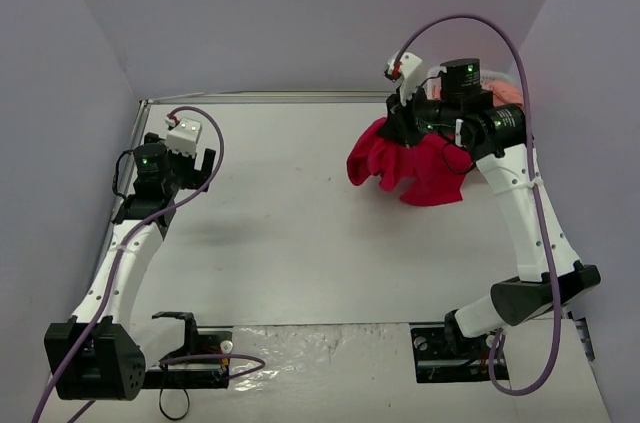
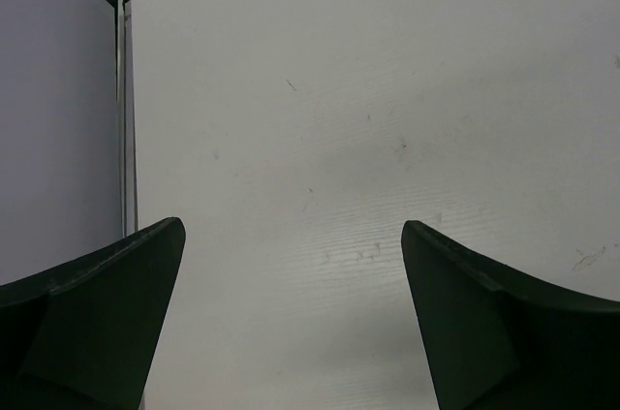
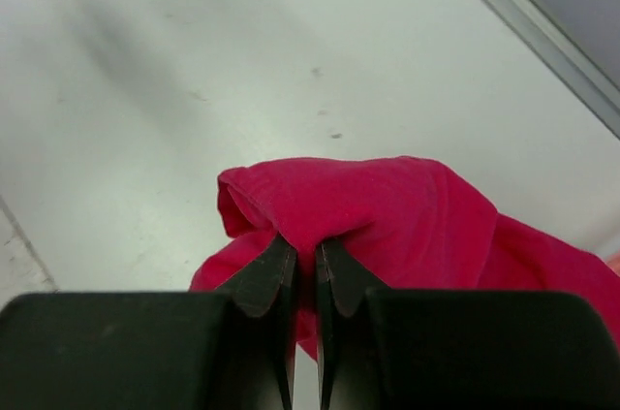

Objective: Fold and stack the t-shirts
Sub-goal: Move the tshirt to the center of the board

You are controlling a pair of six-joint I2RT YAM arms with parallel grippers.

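R end effector (image 3: 304, 247) clamped on red t-shirt (image 3: 397, 211) bunched beneath; L end effector (image 2: 293, 226) spread wide, empty.

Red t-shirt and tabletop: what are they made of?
Red t-shirt: soft matte cloth, probably cotton knit; it bunches in rounded folds where the right tool pinches it. Tabletop: hard matte off-white sheet, maybe laminate; flat with faint scuffs.

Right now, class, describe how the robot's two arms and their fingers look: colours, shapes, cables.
The left arm and right arm have white shells with black joints and bases. A purple cable loops along each. Red lights glow on the wrists. The fingers are dark and wedge-shaped.
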